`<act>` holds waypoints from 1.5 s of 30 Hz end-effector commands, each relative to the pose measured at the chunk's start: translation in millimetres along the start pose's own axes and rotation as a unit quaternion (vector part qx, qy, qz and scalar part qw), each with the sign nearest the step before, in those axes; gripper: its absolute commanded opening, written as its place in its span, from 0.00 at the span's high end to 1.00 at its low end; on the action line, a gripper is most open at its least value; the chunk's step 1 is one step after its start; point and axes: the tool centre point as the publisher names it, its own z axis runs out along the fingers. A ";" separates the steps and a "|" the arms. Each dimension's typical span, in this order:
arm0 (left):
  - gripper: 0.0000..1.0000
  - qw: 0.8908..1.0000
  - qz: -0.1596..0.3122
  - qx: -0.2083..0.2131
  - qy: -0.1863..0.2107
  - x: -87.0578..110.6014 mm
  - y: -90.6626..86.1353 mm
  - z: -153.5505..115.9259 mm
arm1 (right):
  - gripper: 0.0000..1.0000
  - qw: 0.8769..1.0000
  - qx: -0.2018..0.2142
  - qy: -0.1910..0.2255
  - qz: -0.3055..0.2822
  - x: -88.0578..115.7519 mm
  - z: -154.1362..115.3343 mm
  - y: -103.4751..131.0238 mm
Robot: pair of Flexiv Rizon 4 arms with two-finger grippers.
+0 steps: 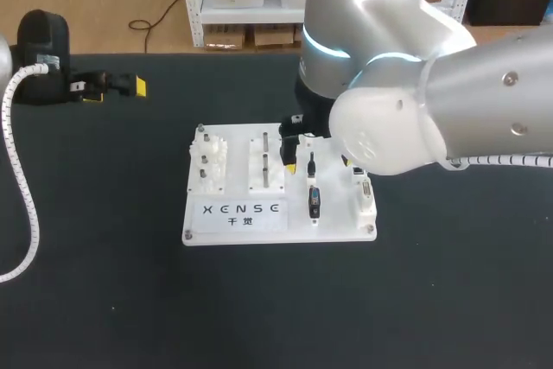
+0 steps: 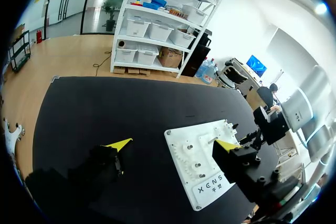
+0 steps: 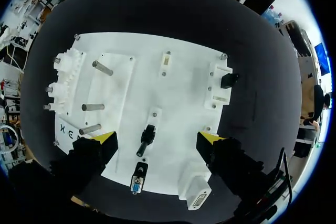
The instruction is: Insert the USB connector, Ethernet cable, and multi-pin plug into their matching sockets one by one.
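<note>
Right hand (image 3: 157, 139) is hovering over the white socket board (image 3: 173, 93), fingers apart and gripping nothing. Black USB connector (image 3: 146, 139) is standing upright on the board under it, with the multi-pin plug (image 3: 137, 178) just beside, at the board's edge. Left hand (image 2: 174, 144) is hanging open and empty over the bench (image 2: 94, 108), off the board.

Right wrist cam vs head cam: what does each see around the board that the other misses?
Right wrist only: the black piece in the board's far corner block, which the right arm hides from the head view, and the full gap between the right jaws, wide open with nothing gripped.
Head only: the left arm, off to the side of the board, with the left jaws over bare table.
Both: the white board, its metal pins, the black plug and the blue-faced plug.
</note>
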 end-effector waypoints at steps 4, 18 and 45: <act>0.00 1.000 0.000 0.000 0.000 0.0 0.0 0.0 | 0.00 1.000 0.000 -0.002 0.000 1.4 -0.1 -0.9; 0.00 1.000 0.000 0.000 0.000 0.0 0.0 0.0 | 0.00 1.000 0.002 0.005 -0.003 4.4 2.2 2.9; 0.00 1.000 0.000 0.000 0.000 0.0 0.0 0.0 | 0.27 0.999 0.044 0.000 0.025 8.2 7.3 -1.1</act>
